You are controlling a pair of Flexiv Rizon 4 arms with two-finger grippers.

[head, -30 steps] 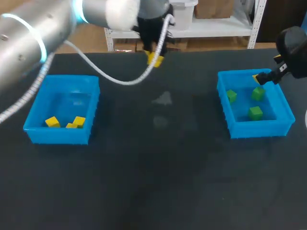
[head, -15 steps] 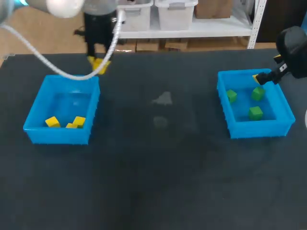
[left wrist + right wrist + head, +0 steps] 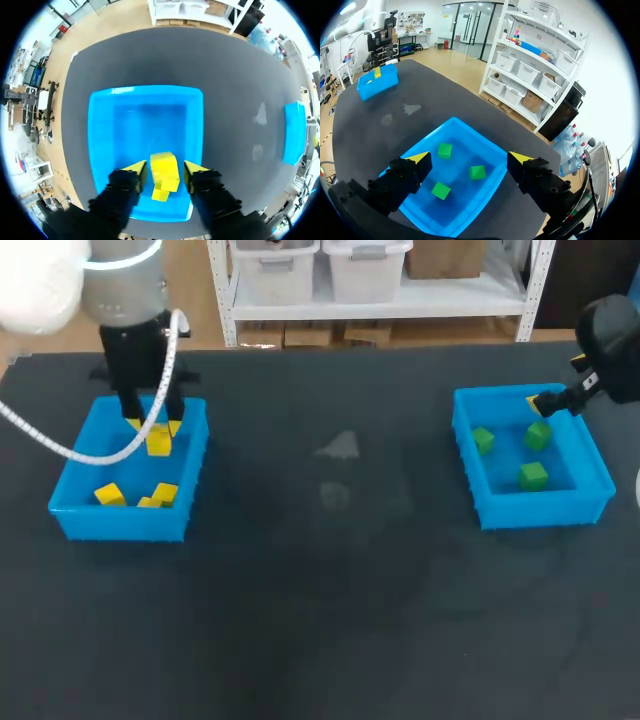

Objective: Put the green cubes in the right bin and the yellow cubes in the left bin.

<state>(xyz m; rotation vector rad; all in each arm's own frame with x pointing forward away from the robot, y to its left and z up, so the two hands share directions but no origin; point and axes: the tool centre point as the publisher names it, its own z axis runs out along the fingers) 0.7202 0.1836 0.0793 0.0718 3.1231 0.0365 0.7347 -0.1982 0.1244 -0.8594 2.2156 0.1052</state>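
My left gripper [image 3: 155,426] hangs over the left blue bin [image 3: 70,510], open. A yellow cube [image 3: 158,443] is loose just below its fingertips. In the left wrist view that cube [image 3: 165,169] sits between the spread yellow tips of the left gripper [image 3: 164,172], with a thin gap on each side. Under it lies another yellow cube [image 3: 160,194] on the floor of the left bin [image 3: 100,130]. More yellow cubes [image 3: 110,495] rest at that bin's front. My right gripper [image 3: 548,402] [image 3: 470,159] stands wide open over the right bin [image 3: 540,510] [image 3: 470,131], which holds three green cubes [image 3: 533,476] [image 3: 477,172].
The dark tabletop [image 3: 330,580] stretches between the two bins. A pale smudge [image 3: 342,447] marks it near the middle. The left arm's white cable [image 3: 60,445] loops down across the left bin.
My left arm swung from the table's far middle leftwards to above the left bin, carrying the yellow cube. Its fingers have spread and the cube has come free. The right arm has not moved.
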